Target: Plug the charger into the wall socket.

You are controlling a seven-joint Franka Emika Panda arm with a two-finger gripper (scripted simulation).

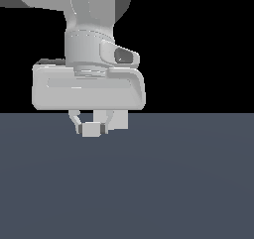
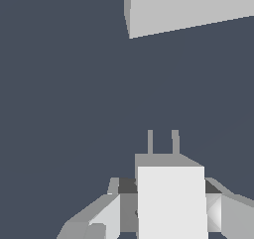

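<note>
My gripper (image 1: 92, 129) is shut on the charger (image 1: 91, 129), a small white block held between both fingers. In the wrist view the charger (image 2: 171, 201) fills the space between the fingers (image 2: 106, 215), and its two grey prongs (image 2: 162, 143) point away from the hand. The wall socket (image 2: 188, 7), a flat white plate, stands ahead of the prongs with a clear gap of floor between them, and is offset to one side. Its centre marks do not show. In the exterior view the wall socket (image 1: 117, 120) peeks out behind the fingers, mostly hidden by the hand.
A plain dark blue-grey floor (image 1: 173, 183) spreads under and around the gripper. The arm's white wrist and hand (image 1: 89, 87) fill the upper exterior view's left. Nothing else shows.
</note>
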